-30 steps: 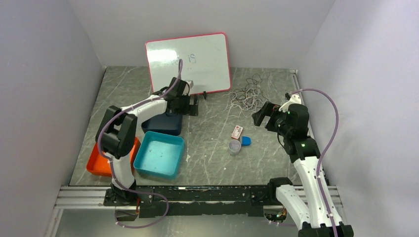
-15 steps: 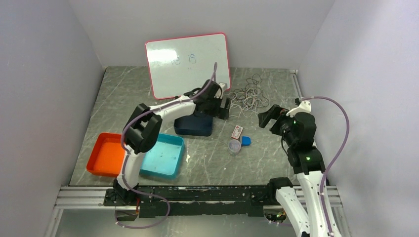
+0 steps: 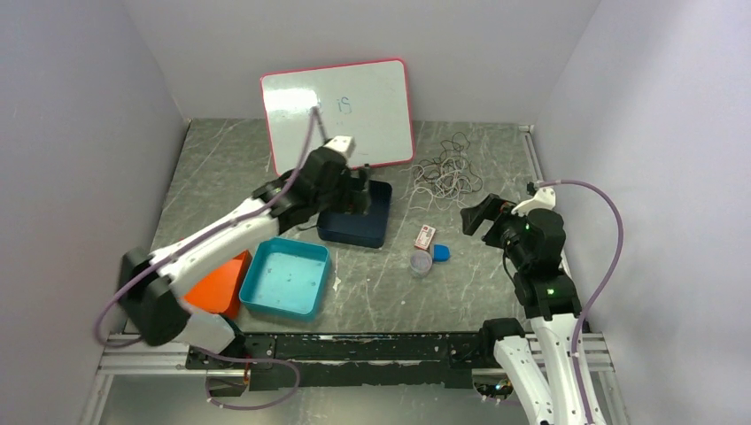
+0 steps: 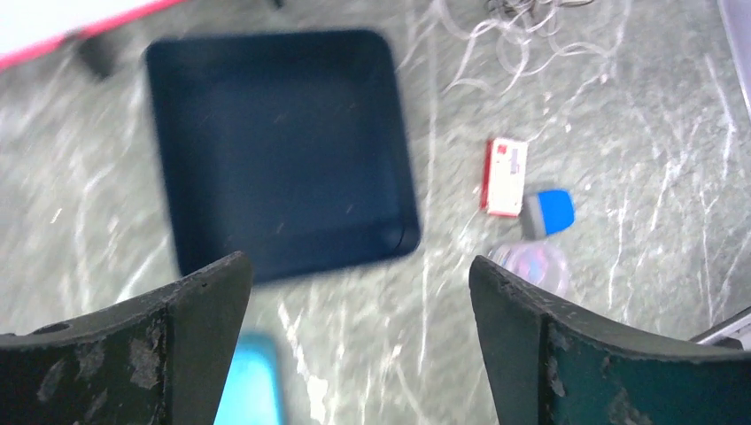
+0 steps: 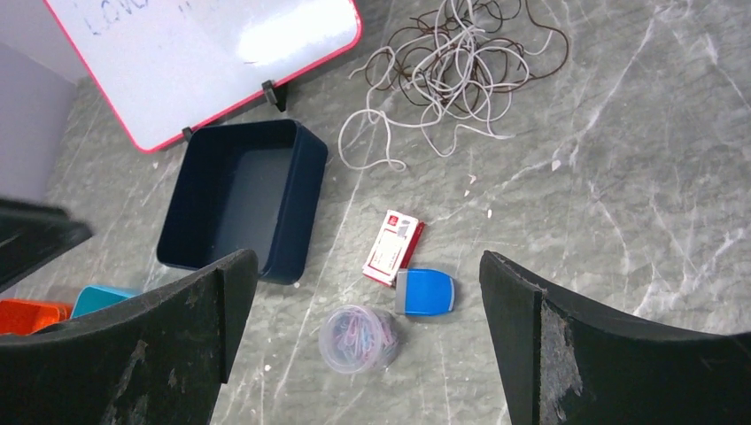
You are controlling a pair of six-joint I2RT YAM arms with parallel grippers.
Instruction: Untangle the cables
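Note:
The cables (image 3: 445, 171) lie in a loose tangle of thin white and dark strands at the back of the table, right of the whiteboard. They also show at the top of the right wrist view (image 5: 453, 60) and, blurred, at the top of the left wrist view (image 4: 522, 25). My left gripper (image 3: 359, 195) is open and empty, hovering over the dark blue tray, left of the tangle (image 4: 359, 283). My right gripper (image 3: 474, 215) is open and empty, in the air just in front of the tangle and above the small items (image 5: 367, 266).
A red-framed whiteboard (image 3: 341, 111) leans on the back wall. A dark blue tray (image 3: 354, 237) sits mid-table, with a teal tray (image 3: 288, 279) and an orange tray (image 3: 208, 292) nearer left. A red-white box (image 3: 425, 236), a blue item (image 3: 441, 252) and a clear jar of paper clips (image 3: 421, 263) lie centre-right.
The left arm swung right toward the cables, then drew back and up over the dark blue tray, which has shifted right. The right gripper pulled slightly nearer.

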